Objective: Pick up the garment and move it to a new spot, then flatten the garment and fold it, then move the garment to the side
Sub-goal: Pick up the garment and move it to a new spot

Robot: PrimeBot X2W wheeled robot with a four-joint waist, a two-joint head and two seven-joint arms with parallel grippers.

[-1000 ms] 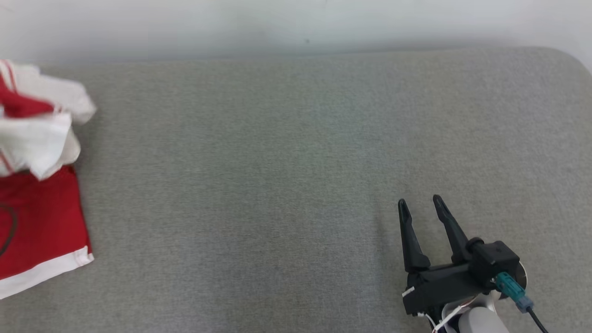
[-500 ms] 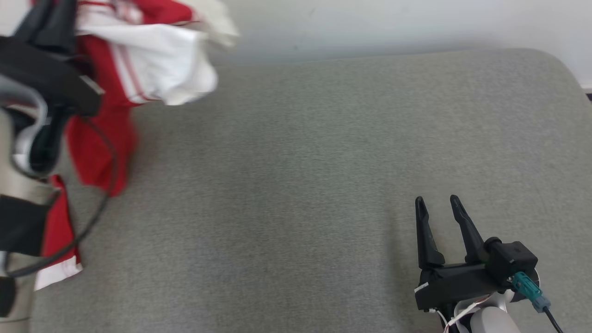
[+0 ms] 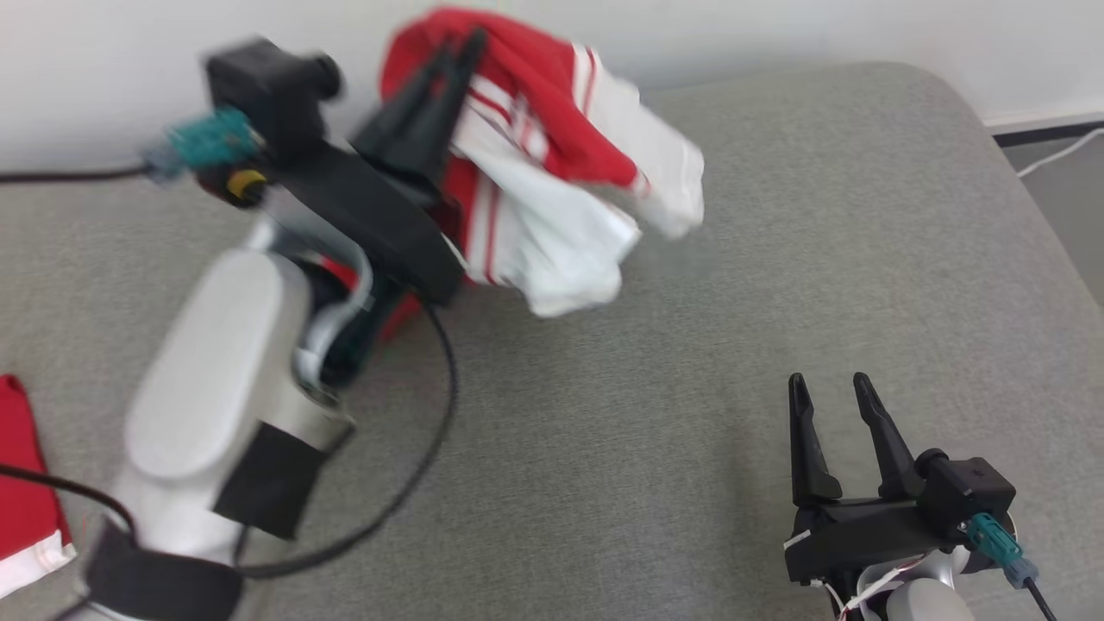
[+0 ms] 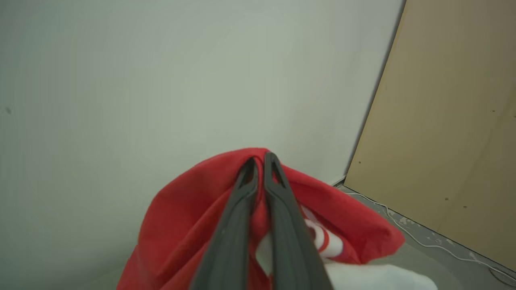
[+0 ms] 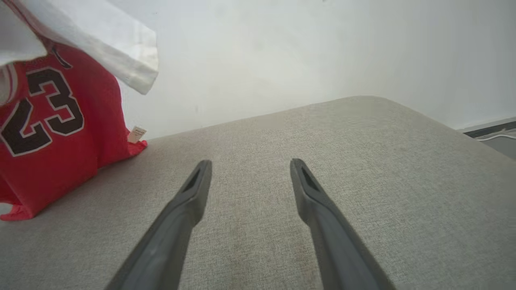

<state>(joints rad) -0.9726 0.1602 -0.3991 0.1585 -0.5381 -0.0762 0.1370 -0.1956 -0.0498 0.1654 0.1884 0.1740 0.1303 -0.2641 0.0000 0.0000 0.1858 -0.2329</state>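
We note the left gripper [image 3: 461, 47] closed tight on the red-and-white garment [image 3: 552, 216], which hangs over the middle of the grey cushion [image 3: 604, 448], lower edge touching it. The right gripper [image 3: 828, 384] stands wide open, empty, near right.

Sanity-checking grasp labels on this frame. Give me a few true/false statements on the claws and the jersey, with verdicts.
1. The left claw is shut on the garment. True.
2. The right claw grips a white sleeve. False: it is open and holds nothing, over the grey cushion.
3. The garment lies flat on the cushion. False: it hangs bunched from the left claw, with its lower hem touching the cushion.
4. The garment is red and white and bears a black 23. True.
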